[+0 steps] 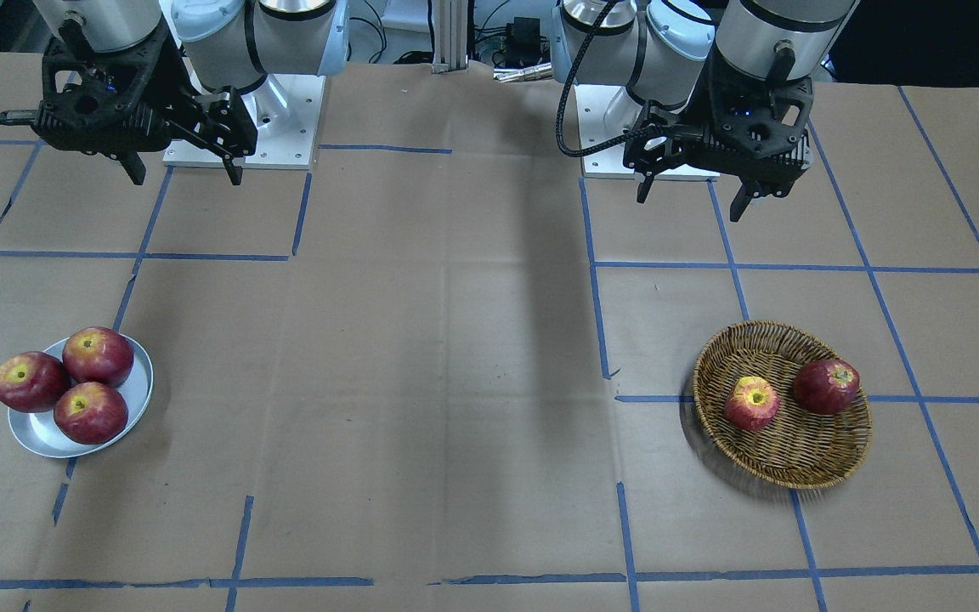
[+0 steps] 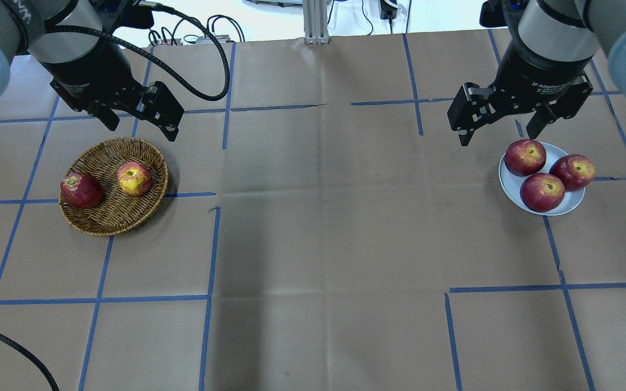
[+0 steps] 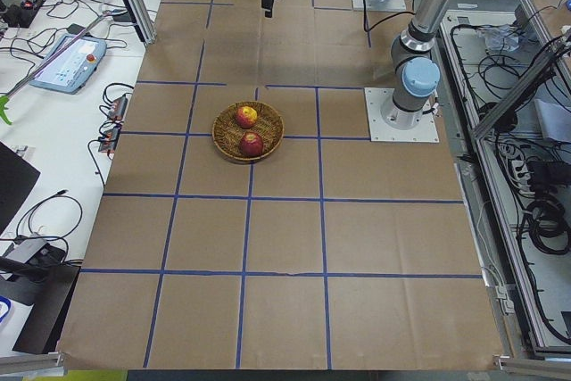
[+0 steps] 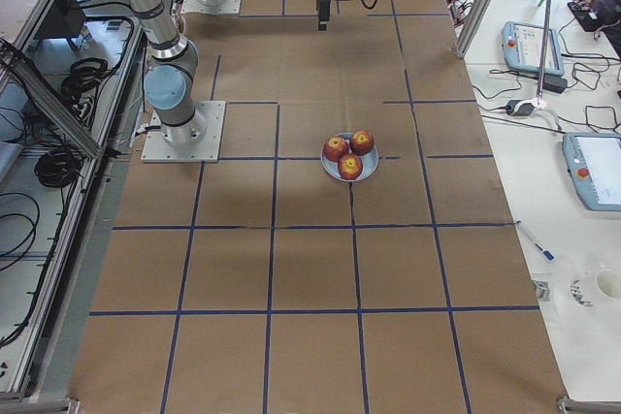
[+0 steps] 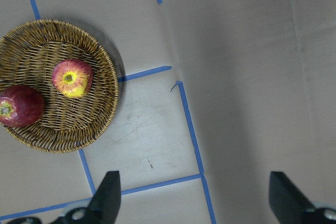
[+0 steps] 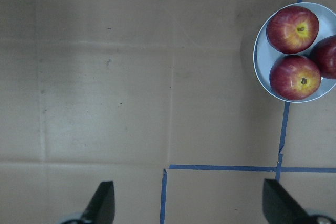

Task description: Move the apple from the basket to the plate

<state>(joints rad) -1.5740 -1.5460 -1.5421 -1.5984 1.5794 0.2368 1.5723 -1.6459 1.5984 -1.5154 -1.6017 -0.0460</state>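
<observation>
**crowded plate, round fruit: where this could slip**

both tools are empty and spread wide. the left tool [image 2: 140, 126] hangs above the counter [image 2: 318, 217] beside the basket [image 2: 106, 232], and the right tool [image 2: 498, 136] hangs just beside the plate [image 2: 554, 153]. nothing has been picked up yet.

the apple [image 2: 135, 178], the lighter one with the wide yellow patch, lies in the basket on the side nearer the middle of the counter. the dark apple [image 2: 81, 190] lies near it, not touching.

likely trouble, as i judge it:

- a descent aimed a little off could close on the dark apple instead, or a finger could bump it and set both fruit rolling on the shallow weave.
- a grip off the apple's middle may squeeze it out sideways, since it is round and smooth.
- the basket and plate are well apart, so the carry is long; a weak hold could drop the apple on the way.
- three apples [image 2: 542, 191] already fill most of the plate, and one seems to overhang the rim. a fourth set down there may knock one off, or roll off itself.
</observation>
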